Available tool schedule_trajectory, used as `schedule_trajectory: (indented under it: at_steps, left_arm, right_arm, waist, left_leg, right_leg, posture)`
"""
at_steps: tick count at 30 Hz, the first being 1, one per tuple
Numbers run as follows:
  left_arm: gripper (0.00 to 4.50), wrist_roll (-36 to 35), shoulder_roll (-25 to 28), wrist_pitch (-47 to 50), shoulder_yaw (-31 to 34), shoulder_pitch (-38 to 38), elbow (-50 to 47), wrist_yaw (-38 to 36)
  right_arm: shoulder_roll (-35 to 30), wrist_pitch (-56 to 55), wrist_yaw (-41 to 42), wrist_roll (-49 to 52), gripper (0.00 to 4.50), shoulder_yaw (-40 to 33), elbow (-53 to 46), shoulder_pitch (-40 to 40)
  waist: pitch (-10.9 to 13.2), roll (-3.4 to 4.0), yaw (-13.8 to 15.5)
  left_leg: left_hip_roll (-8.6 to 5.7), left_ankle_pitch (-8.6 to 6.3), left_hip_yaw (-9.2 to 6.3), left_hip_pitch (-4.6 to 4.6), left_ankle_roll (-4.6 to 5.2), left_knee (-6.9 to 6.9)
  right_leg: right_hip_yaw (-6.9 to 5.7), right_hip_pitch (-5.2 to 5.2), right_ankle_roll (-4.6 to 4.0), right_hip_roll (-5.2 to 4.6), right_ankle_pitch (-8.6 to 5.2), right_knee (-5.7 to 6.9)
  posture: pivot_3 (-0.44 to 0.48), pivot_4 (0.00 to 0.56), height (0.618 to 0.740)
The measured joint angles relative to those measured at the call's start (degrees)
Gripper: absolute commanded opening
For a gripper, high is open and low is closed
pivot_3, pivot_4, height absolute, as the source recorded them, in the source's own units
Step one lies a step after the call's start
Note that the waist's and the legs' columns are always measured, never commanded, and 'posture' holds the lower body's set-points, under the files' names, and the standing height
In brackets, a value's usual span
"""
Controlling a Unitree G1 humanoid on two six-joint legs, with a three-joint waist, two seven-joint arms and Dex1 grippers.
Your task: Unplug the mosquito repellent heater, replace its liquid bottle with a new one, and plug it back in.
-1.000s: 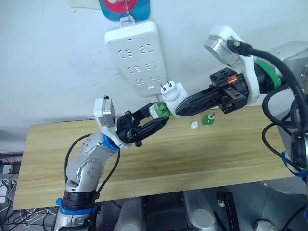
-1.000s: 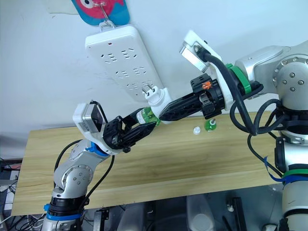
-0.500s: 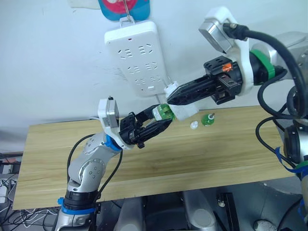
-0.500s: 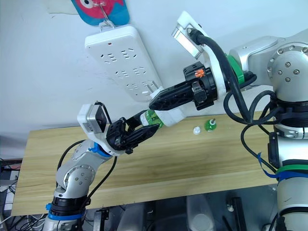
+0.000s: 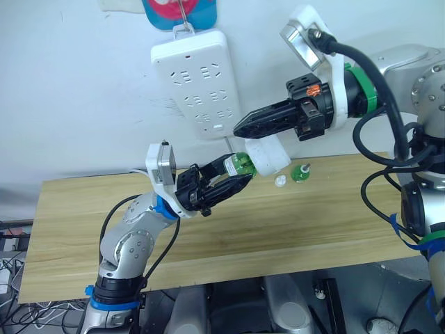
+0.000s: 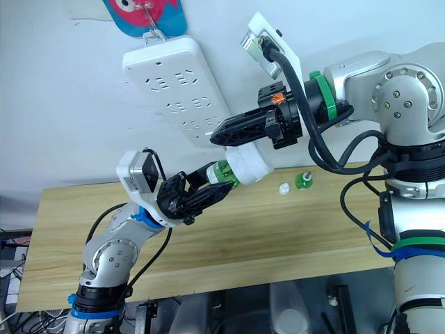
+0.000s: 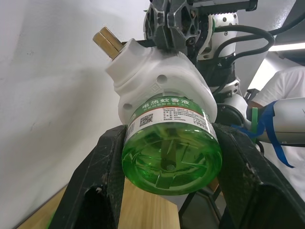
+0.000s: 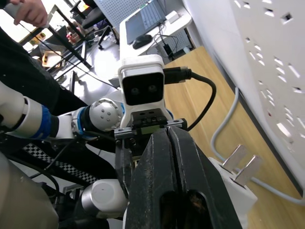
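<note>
Heater (image 5: 268,154) unplugged, green bottle (image 7: 171,143) screwed in — left gripper (image 5: 233,182) clamping bottle

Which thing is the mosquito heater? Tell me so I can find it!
Find the long white power strip hanging on the wall. Just below its lower end, held in the air above the wooden table, is the heater: a small rounded white lump with two metal prongs. Unlike the strip, it has a green bottle sticking out of it, gripped by the left gripper.

The mosquito repellent heater (image 7: 159,78) was smooth matt white plastic with brass-coloured metal prongs. Below it, between the left gripper's (image 7: 169,191) matt black fingers (image 7: 102,176), the bottle (image 7: 171,155) was glossy clear green plastic.
</note>
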Motion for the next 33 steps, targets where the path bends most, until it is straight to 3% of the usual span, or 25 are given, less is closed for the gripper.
schedule_trajectory:
  at_steps: [14, 33]
  left_arm:
    - [2.33, -2.4, 1.2, 1.2, 1.0, 0.7, -2.5, -0.1]
    - [2.33, -2.5, 1.7, 3.1, 1.1, 0.5, -2.5, 0.0]
  right_arm:
    - [-1.2, -2.9, 2.3, -0.5, 0.05, -3.9, 8.6, -4.0]
    - [-3.1, -5.5, 8.4, -1.7, 0.05, 0.8, 3.2, 1.3]
  waist:
    - [0.0, 0.00, 0.0]
    - [0.0, 0.00, 0.0]
  left_leg:
    - [0.00, 0.00, 0.02, 0.00, 0.00, -0.04]
    - [0.00, 0.00, 0.00, 0.00, 0.00, -0.04]
  right_leg:
    - [0.02, 0.00, 0.00, 0.00, 0.00, -0.02]
    - [0.00, 0.00, 0.00, 0.00, 0.00, -0.02]
  posture:
    - [-0.272, 0.333, 0.740]
    - [-0.258, 0.348, 0.740]
